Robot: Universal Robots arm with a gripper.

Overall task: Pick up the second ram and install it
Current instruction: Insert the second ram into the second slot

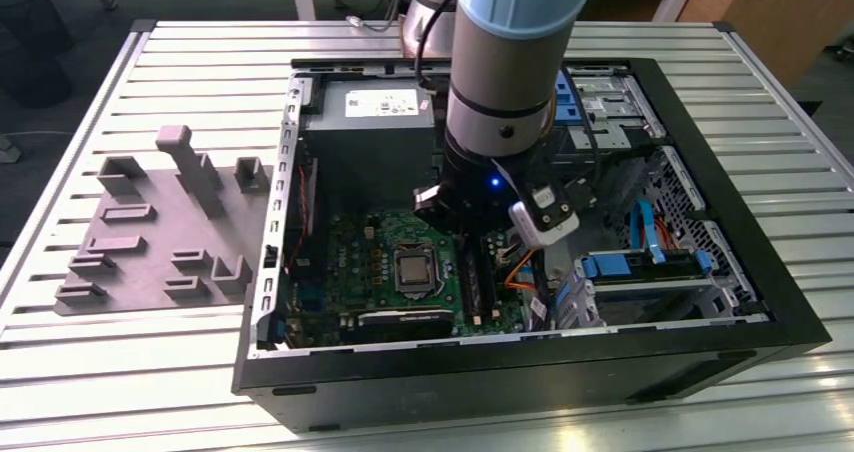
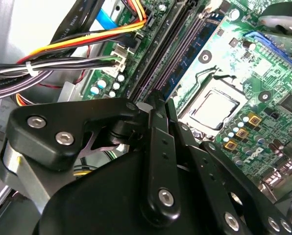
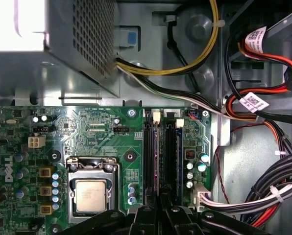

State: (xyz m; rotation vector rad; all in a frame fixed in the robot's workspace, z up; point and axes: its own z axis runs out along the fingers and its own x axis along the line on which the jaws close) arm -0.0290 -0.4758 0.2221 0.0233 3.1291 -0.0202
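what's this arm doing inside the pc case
A single robot arm has reached down into an open computer case lying on a slatted table. Its pincer sits right over the memory slots beside the square silver processor on the green motherboard. In both wrist views a dark stick stands in the slots, in line with the pincer. A grey tray of raised blocks lies on the exterior view's left.
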